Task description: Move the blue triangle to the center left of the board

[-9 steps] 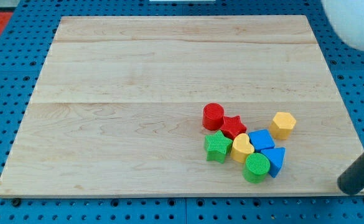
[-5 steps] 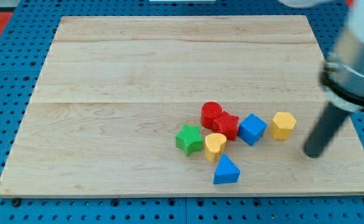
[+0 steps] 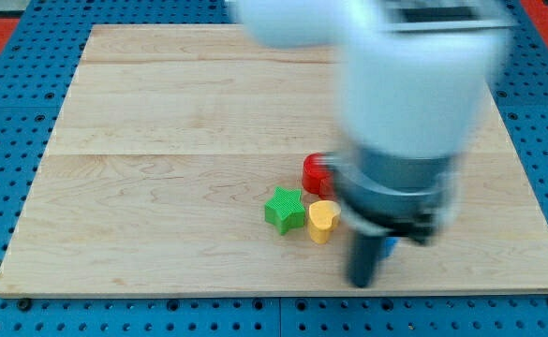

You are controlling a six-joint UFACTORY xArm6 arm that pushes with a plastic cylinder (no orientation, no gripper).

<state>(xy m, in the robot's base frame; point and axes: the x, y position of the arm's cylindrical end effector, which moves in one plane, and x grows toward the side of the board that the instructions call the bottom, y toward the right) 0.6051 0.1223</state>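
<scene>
Camera view: my tip (image 3: 361,281) sits near the wooden board's (image 3: 161,187) bottom edge, right of centre; no pincer fitted. Blue triangle block hidden behind the arm, only a blue sliver (image 3: 389,247) shows. Green star block (image 3: 285,208), yellow heart block (image 3: 322,220), red cylinder block (image 3: 317,173) stand just left. Centre-left unreached; nearly everything remains.

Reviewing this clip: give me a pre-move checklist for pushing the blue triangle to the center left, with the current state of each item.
1. Blue triangle located: cannot tell. Only a blue sliver shows beside the rod; its shape is hidden.
2. My tip visible: ok, though blurred, near the board's bottom edge, to the view's right of the yellow heart.
3. Tip on the triangle's right side for a leftward push: cannot tell.
4. Leftward path: not ok. The green star and yellow heart lie just left of the rod.
5. Red block: partly hidden by the arm; shape cannot tell.
6. Other blocks' positions: cannot tell; the arm covers that area.
</scene>
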